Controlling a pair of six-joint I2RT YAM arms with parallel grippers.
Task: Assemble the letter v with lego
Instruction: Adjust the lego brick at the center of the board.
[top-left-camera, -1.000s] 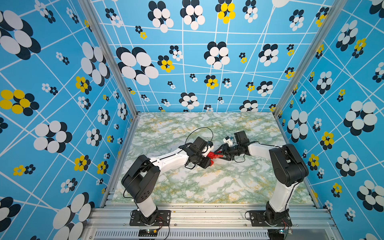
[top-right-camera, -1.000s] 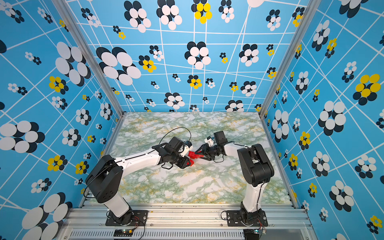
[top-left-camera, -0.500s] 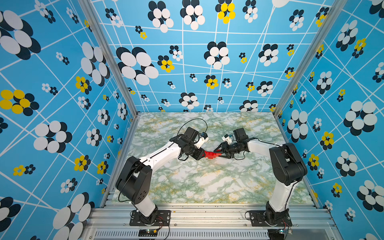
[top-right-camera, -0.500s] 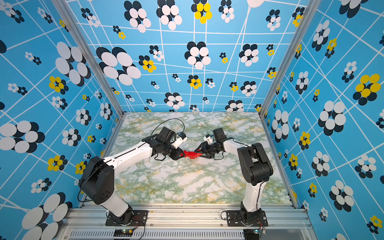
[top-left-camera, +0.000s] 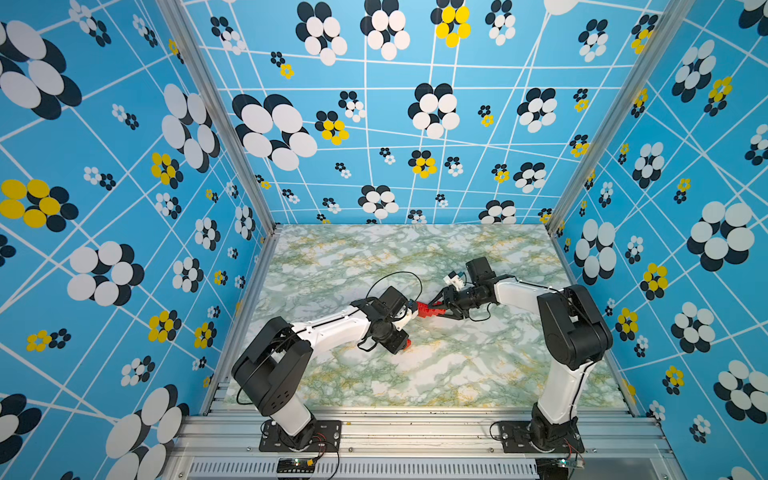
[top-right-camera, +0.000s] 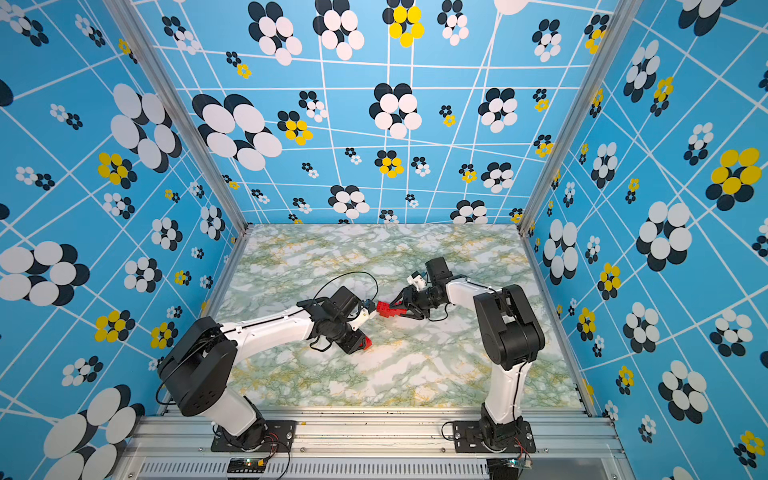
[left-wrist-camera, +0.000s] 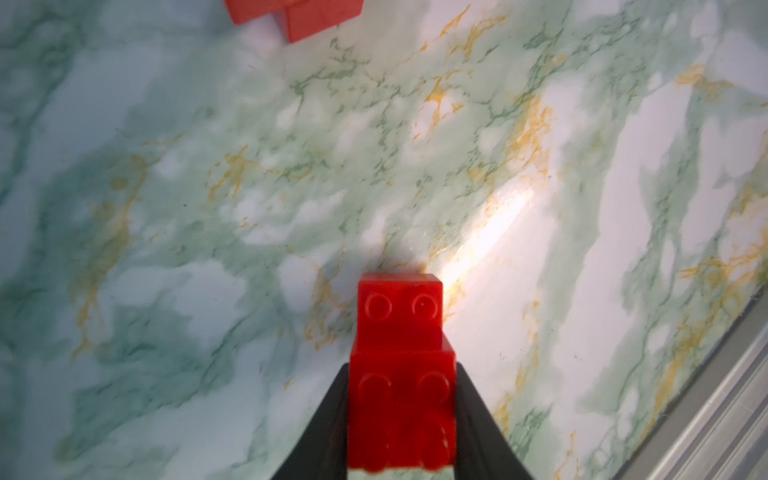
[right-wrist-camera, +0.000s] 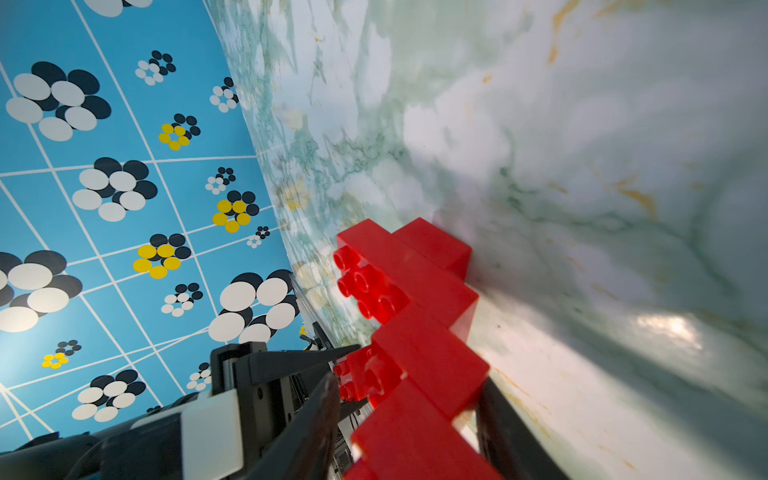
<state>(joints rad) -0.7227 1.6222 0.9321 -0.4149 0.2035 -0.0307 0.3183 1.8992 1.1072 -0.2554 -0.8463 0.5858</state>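
The left gripper (left-wrist-camera: 401, 368) is clamped on a two-brick lego step (left-wrist-camera: 399, 316), and the right gripper (right-wrist-camera: 409, 388) grips the longer lego staircase (right-wrist-camera: 419, 286). In a top view the lego staircase (top-left-camera: 428, 309) lies near, at one o'clock from the two-brick lego step (top-left-camera: 407, 343). Its long axis runs roughly nine-to-three, so joining them likely means carrying the step that way.

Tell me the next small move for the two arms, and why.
Probably swing the left pincer toward the right pincer and line its stepped pair of red bricks up with the free end of the red staircase. Each pincer is shut on its own part, and in both top views the parts are apart.
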